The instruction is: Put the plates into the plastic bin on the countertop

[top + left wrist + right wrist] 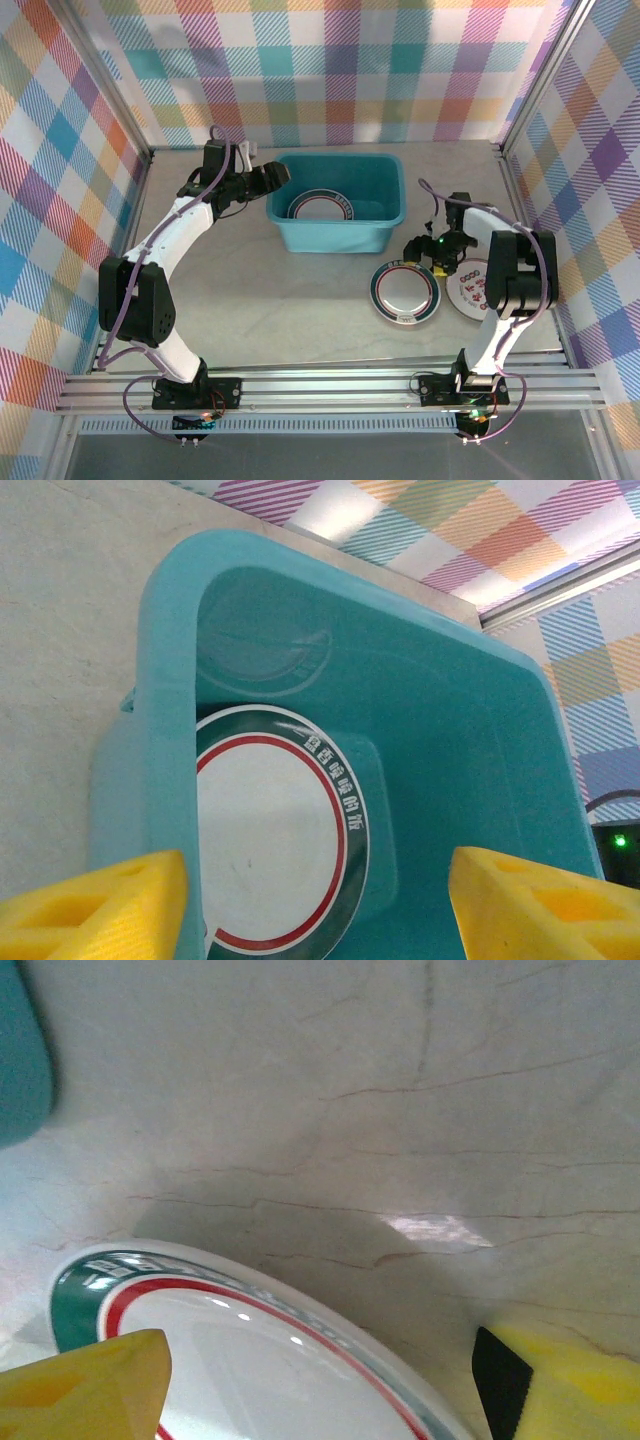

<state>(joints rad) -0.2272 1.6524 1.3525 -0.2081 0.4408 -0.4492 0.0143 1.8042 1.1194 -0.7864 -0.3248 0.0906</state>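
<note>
Beside the plastic bin [330,235], the right gripper [318,1370] hangs spread over a teal-rimmed plate [215,1345], next needing a rim pinch; the left gripper [315,890] gapes empty.

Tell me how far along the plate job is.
Done: one plate lies in the bin. In hand: nothing is gripped. The left gripper hangs open at the bin's left rim, and the right gripper is open, low over the far edge of a teal-rimmed plate on the countertop. Left: that plate and the red-patterned plate beside it.
</note>
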